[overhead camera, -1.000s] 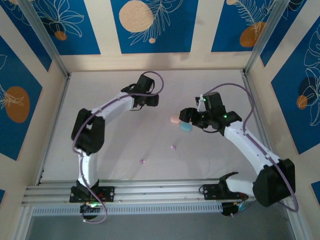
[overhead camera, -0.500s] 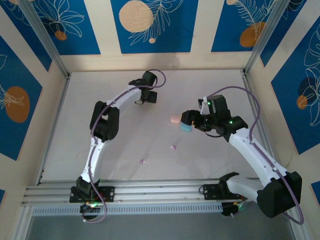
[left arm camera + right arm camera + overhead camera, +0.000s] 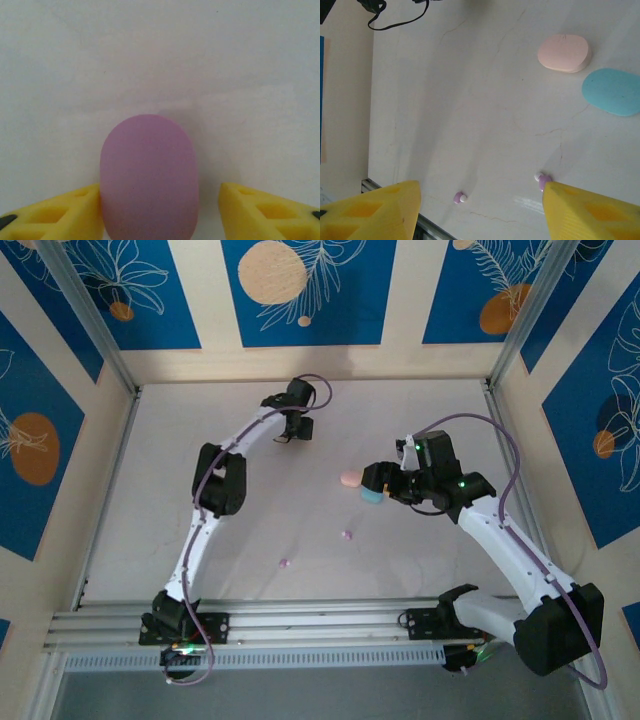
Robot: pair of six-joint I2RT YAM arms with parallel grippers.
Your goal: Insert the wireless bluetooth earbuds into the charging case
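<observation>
The left fingers [image 3: 60, 216] stand apart around the purple case [image 3: 147, 175] at the far side of the table [image 3: 160, 50]. One touches its side and the other is clear of it, so there is no grip. The right fingers [image 3: 375, 212] are spread wide and empty. A purple bud [image 3: 542, 179] lies loose near the blue case [image 3: 612, 91] and pink case [image 3: 564, 52], which lie just beside each other. A second bud [image 3: 459, 198] lies well apart from the first, with bare table around both.

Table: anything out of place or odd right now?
Two purple earbuds lie loose near the front, far from the purple case between the left end effector fingers at the back. That case, the pink case and blue case all look shut.
</observation>
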